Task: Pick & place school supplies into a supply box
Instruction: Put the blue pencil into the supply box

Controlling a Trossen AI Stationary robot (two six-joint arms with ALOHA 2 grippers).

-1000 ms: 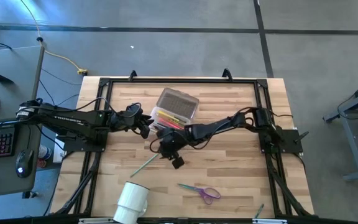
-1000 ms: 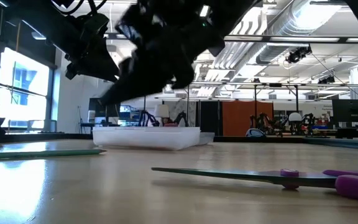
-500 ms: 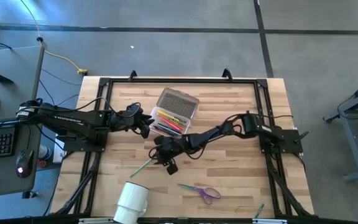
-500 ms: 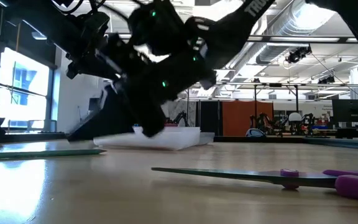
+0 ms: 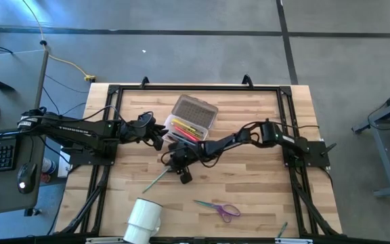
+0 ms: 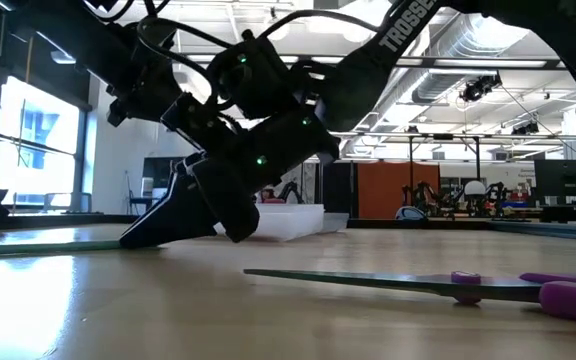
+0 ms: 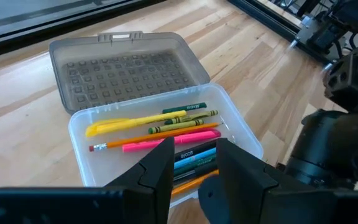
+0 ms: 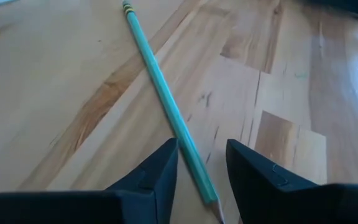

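Now lower right gripper (image 8: 197, 171), fingers spread, straight over green pencil (image 8: 166, 102) lying on table (image 5: 249, 190) near supply box (image 5: 193, 122), then close gently near the sharpened end. Left gripper (image 7: 194, 165), also spread, waiting above box.

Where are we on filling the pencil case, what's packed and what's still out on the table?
Packed: several pens and pencils, yellow, green, pink and orange, lie in the clear plastic pencil case, its ribbed grey lid open. In hand: the right gripper, fingers open, is down over the green pencil on the wood, not yet gripping. Left: that pencil and the purple-handled scissors. The left gripper hovers open beside the case.
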